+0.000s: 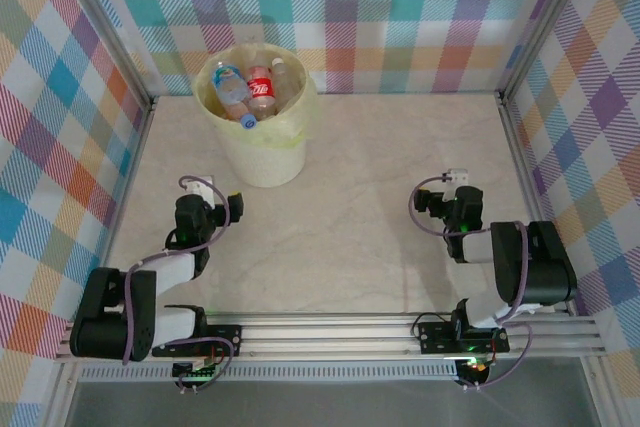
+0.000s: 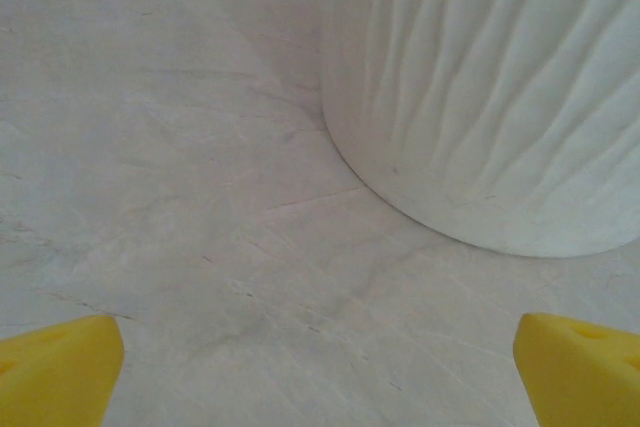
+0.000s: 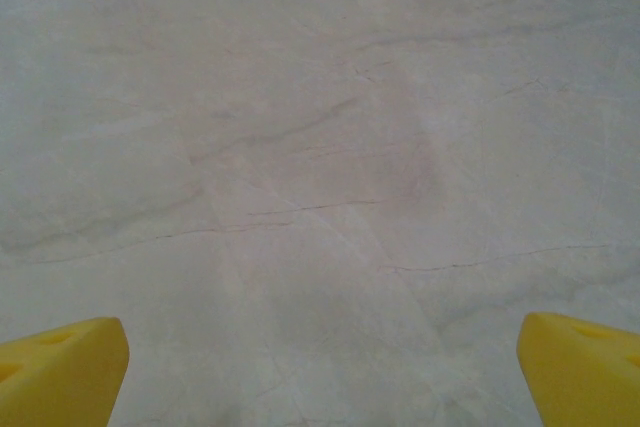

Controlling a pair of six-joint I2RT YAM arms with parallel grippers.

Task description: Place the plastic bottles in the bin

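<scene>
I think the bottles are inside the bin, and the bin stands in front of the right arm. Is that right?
Not quite: the bin stands in front of the left arm, not the right, as the top external view shows. The bottles are indeed inside it.

Top view bright, evenly lit from above. Wrist views softer: worktop (image 2: 180, 147) veining blurred, bin (image 2: 500, 97) wall washed pale, faint shadow at its base, yellow fingertips (image 2: 60, 372) at 5 and 7 o'clock defocused.
</scene>
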